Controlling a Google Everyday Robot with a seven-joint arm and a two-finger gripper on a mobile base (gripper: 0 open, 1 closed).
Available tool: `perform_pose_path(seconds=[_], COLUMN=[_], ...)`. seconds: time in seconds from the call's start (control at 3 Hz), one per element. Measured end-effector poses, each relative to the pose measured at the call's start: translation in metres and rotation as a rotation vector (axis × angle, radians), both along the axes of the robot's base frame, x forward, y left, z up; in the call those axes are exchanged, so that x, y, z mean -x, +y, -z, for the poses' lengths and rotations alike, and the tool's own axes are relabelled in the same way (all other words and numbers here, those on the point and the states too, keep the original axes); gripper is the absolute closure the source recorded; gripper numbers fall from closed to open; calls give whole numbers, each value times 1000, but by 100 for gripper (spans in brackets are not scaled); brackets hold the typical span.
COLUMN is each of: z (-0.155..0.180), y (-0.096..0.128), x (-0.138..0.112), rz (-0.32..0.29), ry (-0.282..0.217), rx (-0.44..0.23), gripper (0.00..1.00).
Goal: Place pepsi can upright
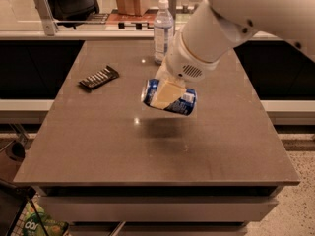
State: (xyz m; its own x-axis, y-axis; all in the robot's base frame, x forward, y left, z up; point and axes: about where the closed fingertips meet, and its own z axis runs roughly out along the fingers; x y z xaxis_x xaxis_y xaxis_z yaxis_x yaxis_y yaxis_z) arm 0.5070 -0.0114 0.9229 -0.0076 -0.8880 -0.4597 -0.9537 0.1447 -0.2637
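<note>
The pepsi can (pixel 183 103), blue with white print and a silver top facing left, hangs on its side in the air above the middle of the brown table (pixel 98 146). Its shadow lies on the table just below. My gripper (pixel 166 93) is shut on the can around its middle, with a cream-coloured finger pad (pixel 165 94) across its front. The white arm reaches in from the upper right.
A clear plastic water bottle (pixel 163 31) stands upright at the table's far edge, just behind the arm. A dark flat snack bar (pixel 98 77) lies on the left part of the table. A counter with a box runs behind the table.
</note>
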Motion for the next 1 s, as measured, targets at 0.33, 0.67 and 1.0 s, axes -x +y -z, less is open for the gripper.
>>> perform_pose_path(seconds=[0.33, 0.67, 1.0], z=[-12, -22, -32], y=[-18, -30, -32], x=[7, 20, 31], rz=[-24, -44, -68], ry=[2, -8, -27], rx=[-85, -171, -261], gripper=[100, 100, 100])
